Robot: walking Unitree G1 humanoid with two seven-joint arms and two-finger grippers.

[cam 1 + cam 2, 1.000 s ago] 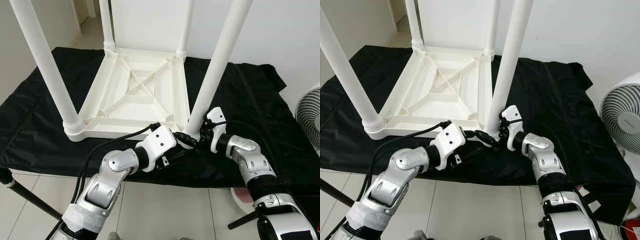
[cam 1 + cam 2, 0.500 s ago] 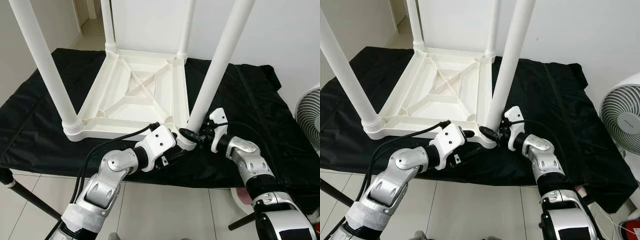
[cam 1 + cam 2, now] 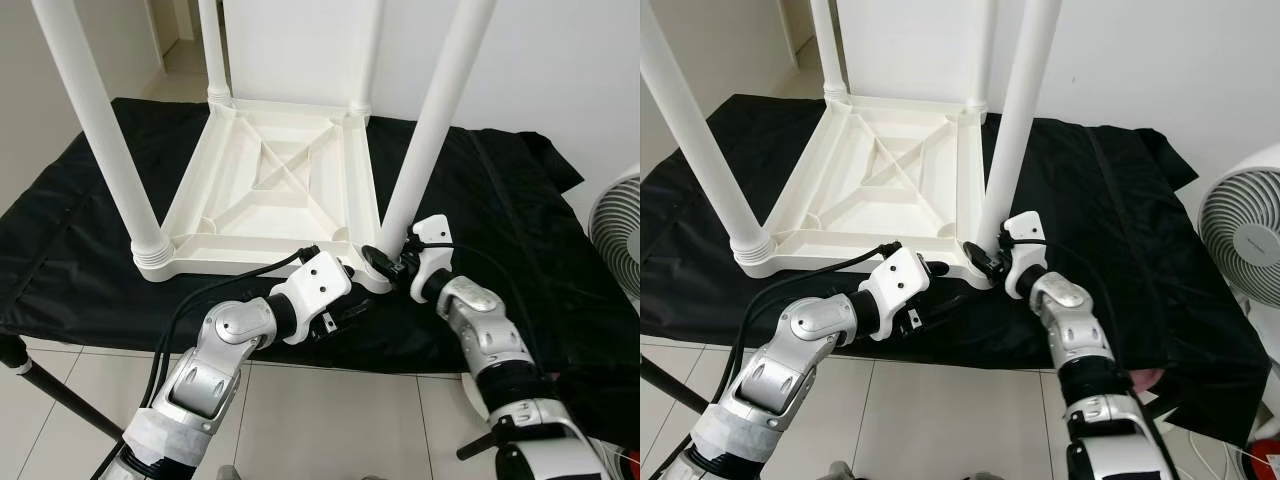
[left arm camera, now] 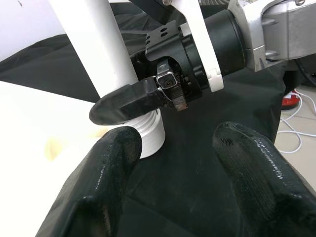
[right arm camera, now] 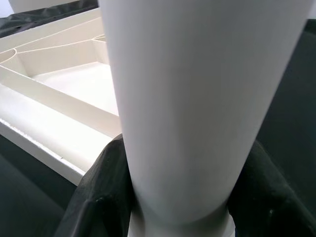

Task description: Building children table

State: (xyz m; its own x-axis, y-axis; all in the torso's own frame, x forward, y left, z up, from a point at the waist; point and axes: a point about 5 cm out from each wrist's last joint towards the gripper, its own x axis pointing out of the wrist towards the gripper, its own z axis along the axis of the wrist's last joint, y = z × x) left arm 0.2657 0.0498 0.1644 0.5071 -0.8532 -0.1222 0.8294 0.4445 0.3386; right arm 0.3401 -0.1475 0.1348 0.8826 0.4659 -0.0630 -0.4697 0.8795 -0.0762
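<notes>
The right gripper (image 3: 985, 262) has its two black fingers (image 5: 101, 197) squeezed around the bottom of the near right leg (image 3: 430, 130) of the white table (image 3: 270, 190). In the right wrist view the leg stands between both fingers.

The left gripper (image 4: 177, 158) sits just beside that same corner. Its fingers (image 4: 113, 168) are spread apart and hold nothing. In the head views the wrist block covers them, so they are hard to see there.

The table lies upside down on a bench covered with a black cloth (image 3: 520, 220). Its four round legs point up, and their tops are cut off by the picture edge. The underside has raised ribs that cross in the middle. The near left leg (image 3: 100, 130) has a ringed collar at its foot.

A white fan (image 3: 1245, 235) stands at the right, partly cut off.
</notes>
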